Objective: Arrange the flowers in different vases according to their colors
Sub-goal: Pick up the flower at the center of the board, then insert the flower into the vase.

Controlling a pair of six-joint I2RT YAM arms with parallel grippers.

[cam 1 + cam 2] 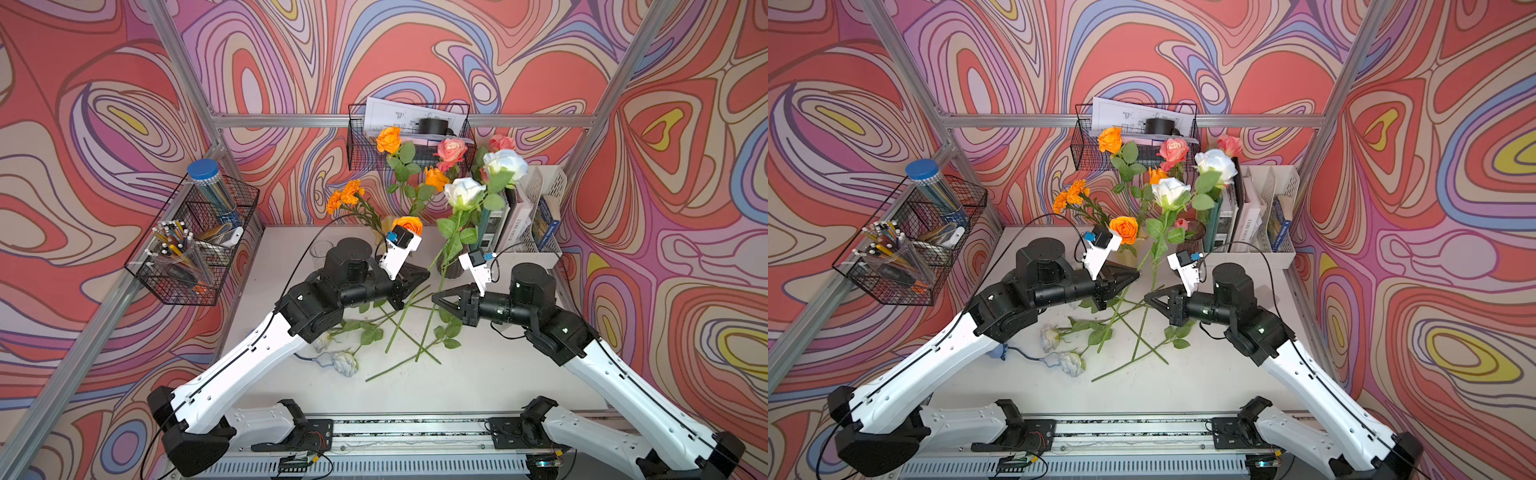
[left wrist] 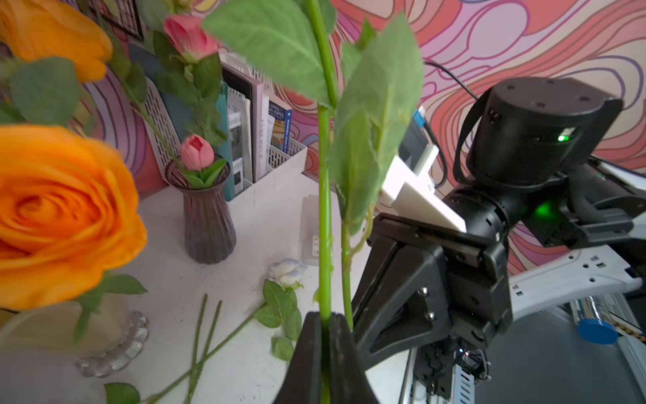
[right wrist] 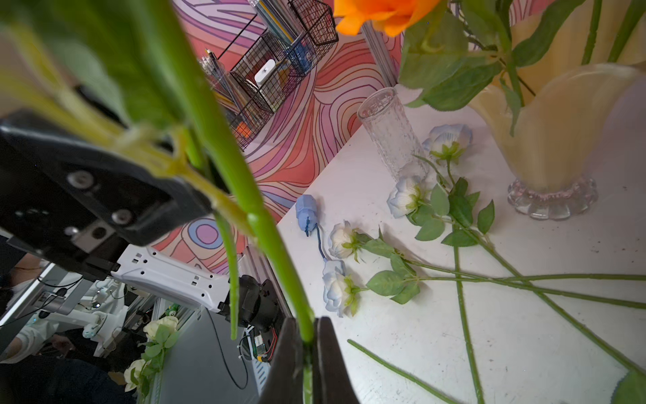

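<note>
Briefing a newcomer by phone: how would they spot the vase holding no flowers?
Find the black wire basket of pens on the left wall; on the white table beside it stands a clear textured glass cylinder vase. Unlike the yellow ruffled vase and dark purple ribbed vase, it is straight-sided and empty.

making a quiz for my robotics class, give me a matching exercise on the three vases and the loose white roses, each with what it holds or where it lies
Things:
1. clear glass vase
2. purple ribbed vase
3. yellow-amber vase
4. loose white roses

States:
a. holds orange flowers
b. lying on the table
c. empty
d. holds pink buds

Pairs: 1-c, 2-d, 3-a, 4-b
</note>
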